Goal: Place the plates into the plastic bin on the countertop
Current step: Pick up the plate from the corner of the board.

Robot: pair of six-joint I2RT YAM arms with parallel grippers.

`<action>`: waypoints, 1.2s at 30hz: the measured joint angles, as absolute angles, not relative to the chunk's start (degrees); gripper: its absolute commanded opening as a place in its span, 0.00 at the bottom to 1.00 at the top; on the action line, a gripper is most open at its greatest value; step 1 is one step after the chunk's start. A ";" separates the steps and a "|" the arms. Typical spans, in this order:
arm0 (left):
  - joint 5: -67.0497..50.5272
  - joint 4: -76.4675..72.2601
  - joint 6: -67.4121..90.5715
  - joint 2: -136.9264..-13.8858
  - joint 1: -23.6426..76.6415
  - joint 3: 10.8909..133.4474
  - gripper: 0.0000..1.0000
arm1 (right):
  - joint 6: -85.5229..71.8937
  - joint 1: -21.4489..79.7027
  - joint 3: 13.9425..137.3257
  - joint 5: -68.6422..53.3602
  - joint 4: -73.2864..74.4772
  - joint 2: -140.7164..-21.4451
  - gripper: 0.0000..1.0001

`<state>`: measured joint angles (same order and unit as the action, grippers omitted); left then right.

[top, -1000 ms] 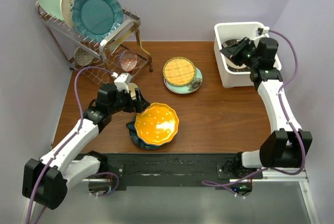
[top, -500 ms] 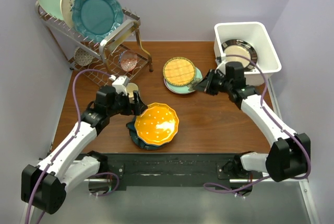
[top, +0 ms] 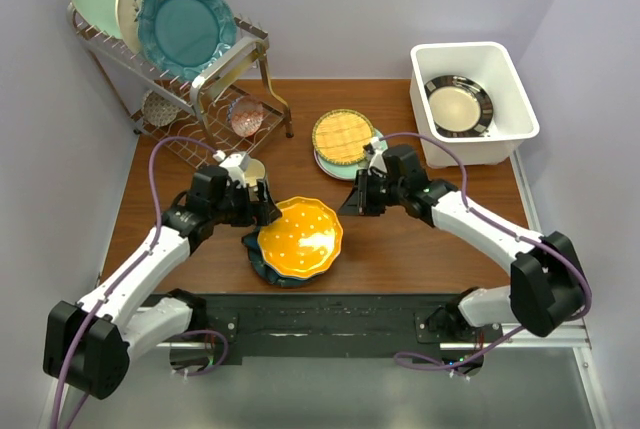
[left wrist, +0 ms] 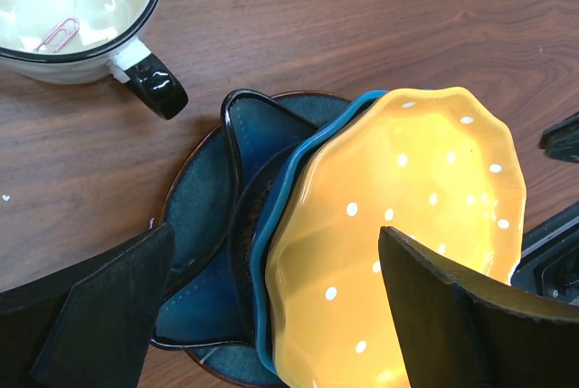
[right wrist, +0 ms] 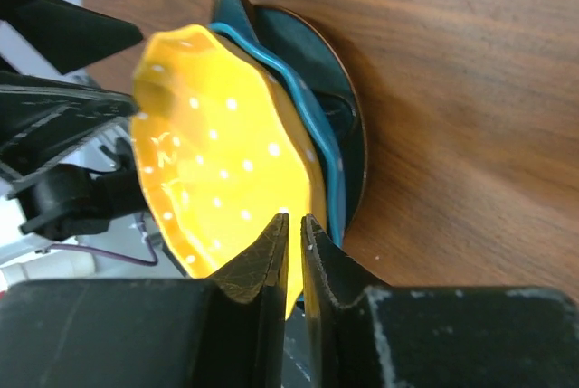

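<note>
An orange scalloped plate (top: 300, 237) lies tilted on a stack of a blue plate (left wrist: 271, 225) and a dark teal plate (left wrist: 194, 216) at the front of the countertop (top: 430, 229). My left gripper (top: 264, 206) is open at the stack's left edge, its fingers straddling the stack in the left wrist view (left wrist: 280, 316). My right gripper (top: 350, 201) is shut and empty, just right of the orange plate (right wrist: 217, 162). A yellow lattice plate (top: 343, 135) lies on a pale green plate (top: 372, 161). The white plastic bin (top: 505, 79) holds a black-rimmed cream plate (top: 458, 105).
A wire rack (top: 215, 74) at the back left holds three upright plates (top: 185, 24). A cream cup with a black handle (left wrist: 77, 8) and a paperclip inside stands just behind the stack, by my left gripper.
My right arm has swung from over the bin leftward across the table to the orange plate, leaving the black-rimmed plate in the bin. My left gripper has shifted slightly toward the stack.
</note>
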<state>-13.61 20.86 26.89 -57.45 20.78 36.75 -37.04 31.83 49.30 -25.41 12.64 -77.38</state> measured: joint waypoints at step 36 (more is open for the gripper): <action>-14.39 20.86 27.03 -61.17 20.84 36.75 0.98 | -35.53 37.60 48.71 -20.93 14.20 -83.61 0.07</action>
<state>-14.39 20.86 27.03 -61.17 20.84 36.75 -35.53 37.60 48.71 -20.93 14.20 -83.61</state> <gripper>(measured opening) 0.985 0.197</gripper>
